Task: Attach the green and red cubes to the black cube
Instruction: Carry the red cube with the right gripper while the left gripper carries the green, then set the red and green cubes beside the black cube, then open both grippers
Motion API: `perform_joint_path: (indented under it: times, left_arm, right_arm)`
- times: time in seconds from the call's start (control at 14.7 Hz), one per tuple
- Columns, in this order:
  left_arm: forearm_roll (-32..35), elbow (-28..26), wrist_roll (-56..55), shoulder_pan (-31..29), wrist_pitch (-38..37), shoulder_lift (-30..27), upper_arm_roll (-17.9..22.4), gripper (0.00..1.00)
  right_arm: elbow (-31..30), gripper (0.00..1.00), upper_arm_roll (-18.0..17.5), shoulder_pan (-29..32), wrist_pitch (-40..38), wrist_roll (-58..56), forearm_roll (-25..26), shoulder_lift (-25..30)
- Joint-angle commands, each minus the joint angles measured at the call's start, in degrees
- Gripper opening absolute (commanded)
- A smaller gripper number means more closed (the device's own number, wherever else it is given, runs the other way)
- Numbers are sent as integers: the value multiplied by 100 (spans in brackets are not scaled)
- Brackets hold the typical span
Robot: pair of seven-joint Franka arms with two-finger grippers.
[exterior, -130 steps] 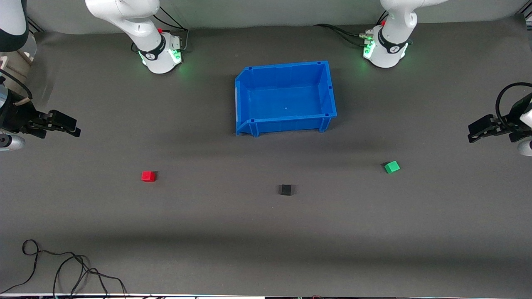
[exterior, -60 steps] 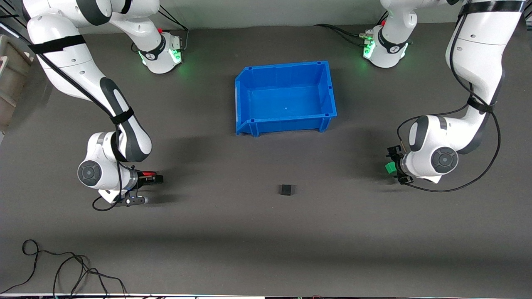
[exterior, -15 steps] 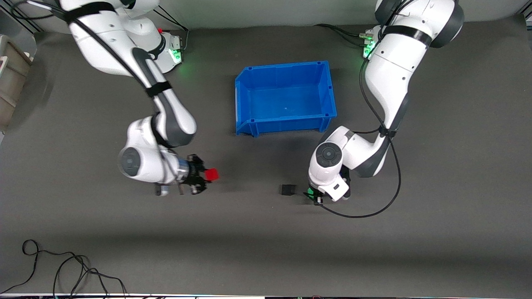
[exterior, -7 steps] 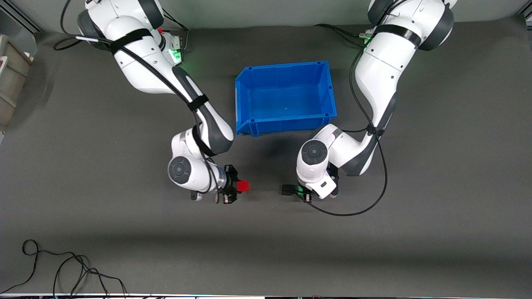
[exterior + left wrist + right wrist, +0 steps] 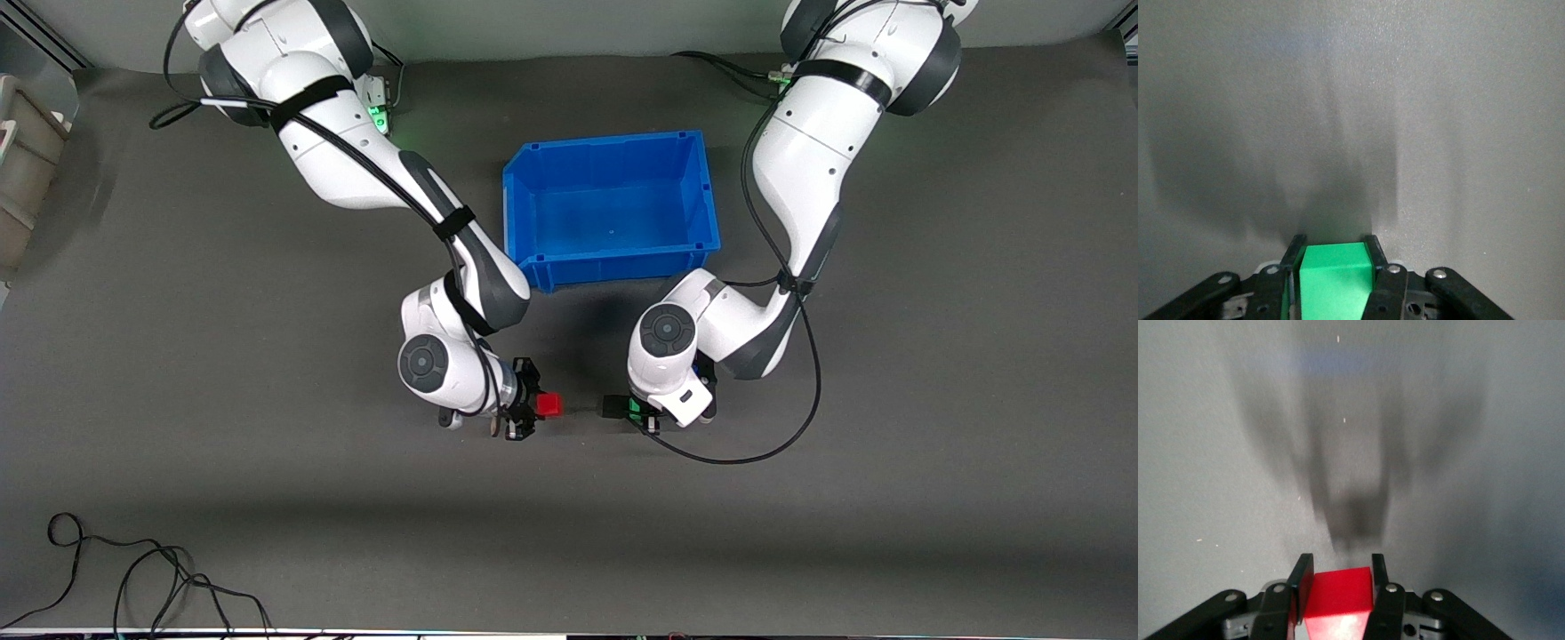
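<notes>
The black cube sits on the dark mat, nearer the front camera than the blue bin. My left gripper is shut on the green cube, which sits right beside the black cube on the side toward the left arm's end; whether they touch I cannot tell. In the left wrist view the green cube fills the gap between the fingers. My right gripper is shut on the red cube, a short gap from the black cube toward the right arm's end. The red cube shows in the right wrist view.
The blue bin stands empty in the middle of the table between the two arm bases. A loose black cable lies at the table's front edge toward the right arm's end.
My right gripper has carried the red cube closer to the black cube. My left gripper has edged the green cube slightly closer to the black cube.
</notes>
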State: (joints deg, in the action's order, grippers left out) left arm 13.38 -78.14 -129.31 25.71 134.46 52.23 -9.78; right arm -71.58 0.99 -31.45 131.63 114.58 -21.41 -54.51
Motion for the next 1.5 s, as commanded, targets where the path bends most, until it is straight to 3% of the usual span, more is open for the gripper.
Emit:
perform_joint_path:
  times: [0.0, 0.2, 1.43]
  left_arm:
    - [-125, 229, -103, 92, -77, 104, 72, 0]
    - [-125, 255, -103, 101, -104, 103, 64, 0]
    - [-143, 291, -68, 119, -77, 104, 64, 0]
  right_arm:
    - [601, 0, 94, -194, 3, 555, 337, -446]
    - [733, 0, 86, -247, 134, 1013, 840, -614]
    - [1217, 0, 94, -687, 240, 1814, 980, -983]
